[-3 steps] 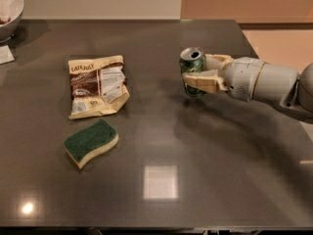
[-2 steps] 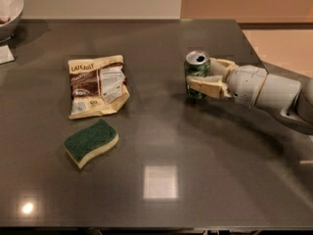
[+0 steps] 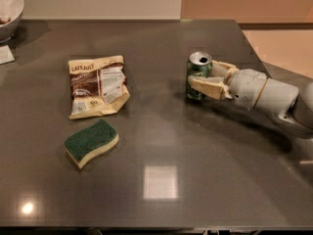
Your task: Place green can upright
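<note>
The green can (image 3: 198,71) is dark green with a silver top and stands upright on the dark table (image 3: 161,131), right of centre. My gripper (image 3: 202,77) reaches in from the right. Its cream fingers (image 3: 208,87) lie on either side of the can, one across the can's front lower part and one behind it. The gripper is opening around the can. The can's base looks to be at the table surface.
A snack bag (image 3: 98,84) lies flat left of centre. A green-topped sponge (image 3: 91,142) lies in front of it. A bowl (image 3: 7,6) and a white card (image 3: 6,55) sit at the far left. The table's right edge runs just behind my arm (image 3: 274,97).
The gripper has carried the can slightly right and down. The can has gone from slightly tilted to upright. Between 0.7 s ago and now little has moved.
</note>
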Robot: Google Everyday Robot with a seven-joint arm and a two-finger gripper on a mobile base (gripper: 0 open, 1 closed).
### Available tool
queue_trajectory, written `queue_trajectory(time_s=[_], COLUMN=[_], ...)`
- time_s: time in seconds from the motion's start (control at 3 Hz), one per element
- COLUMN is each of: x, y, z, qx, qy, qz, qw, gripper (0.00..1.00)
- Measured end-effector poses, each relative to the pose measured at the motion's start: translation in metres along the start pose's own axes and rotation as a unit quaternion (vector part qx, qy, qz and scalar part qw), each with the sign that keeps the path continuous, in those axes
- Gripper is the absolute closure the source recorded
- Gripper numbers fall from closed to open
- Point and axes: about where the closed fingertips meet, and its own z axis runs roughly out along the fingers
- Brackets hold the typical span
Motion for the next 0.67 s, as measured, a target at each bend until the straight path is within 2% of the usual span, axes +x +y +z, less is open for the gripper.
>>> queue_trajectory(time_s=[0.33, 0.67], x=[0.008, 0.0132], y=[-0.0052, -0.0083], z=[0.0023, 0.0041], qx=[-0.002, -0.002], qy=[-0.001, 0.002], qz=[0.038, 0.06], qw=[0.9993, 0.9982], gripper=[0.51, 0.28])
